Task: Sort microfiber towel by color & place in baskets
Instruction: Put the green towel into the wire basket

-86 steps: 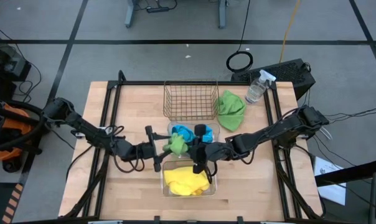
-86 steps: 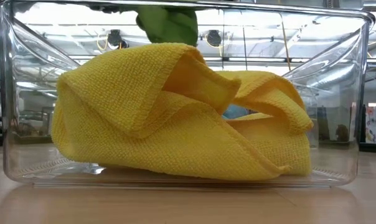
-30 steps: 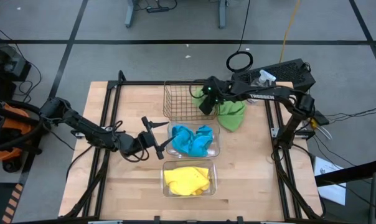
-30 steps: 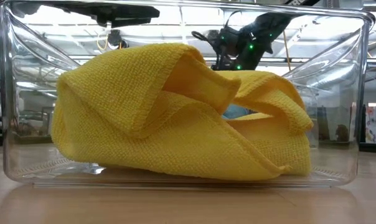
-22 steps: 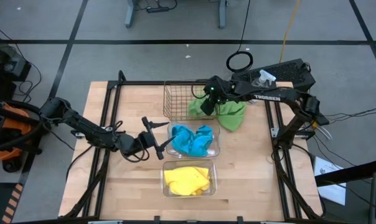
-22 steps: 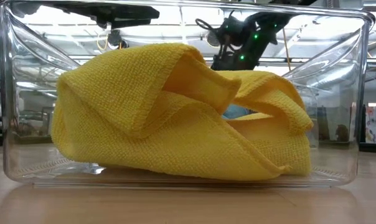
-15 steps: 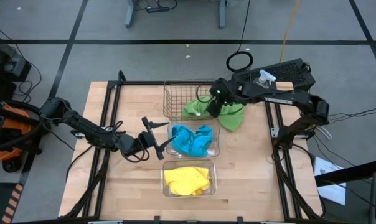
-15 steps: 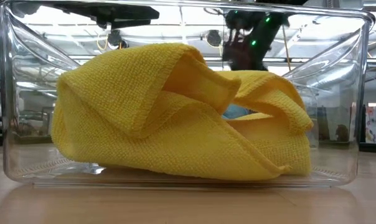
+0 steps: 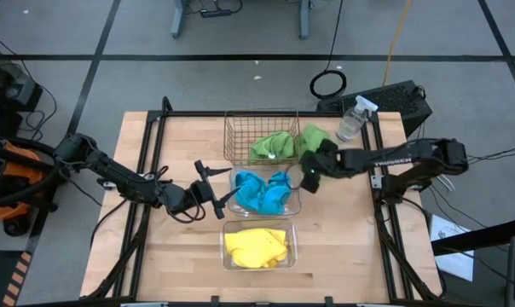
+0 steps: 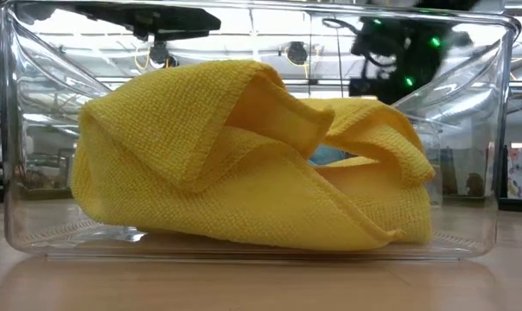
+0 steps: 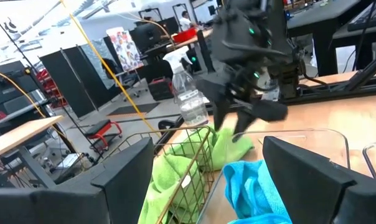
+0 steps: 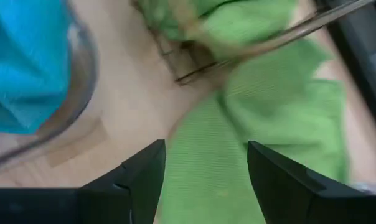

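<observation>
You were nearly done: yellow towels [image 9: 256,246] and blue towels [image 9: 263,191] sat in the clear baskets [image 9: 293,240], one green towel [image 9: 271,146] in the wire basket [image 9: 240,136]. The last green towel [image 9: 318,140] lay on the table [image 9: 189,247] beside it, under your empty, spread right pincer [image 9: 309,179]; the left pincer [image 9: 219,189] was spread too.

The high view looks down at a slant on the whole table [image 9: 181,256]. The low view sits at tabletop height, pressed against the clear basket [image 10: 10,130] of yellow towels [image 10: 244,164]. The left wrist view faces across the wire basket [image 11: 175,162] toward the spray bottle [image 11: 189,99]. The right wrist view hangs close above a green towel [image 12: 263,155] that the high view also shows.
</observation>
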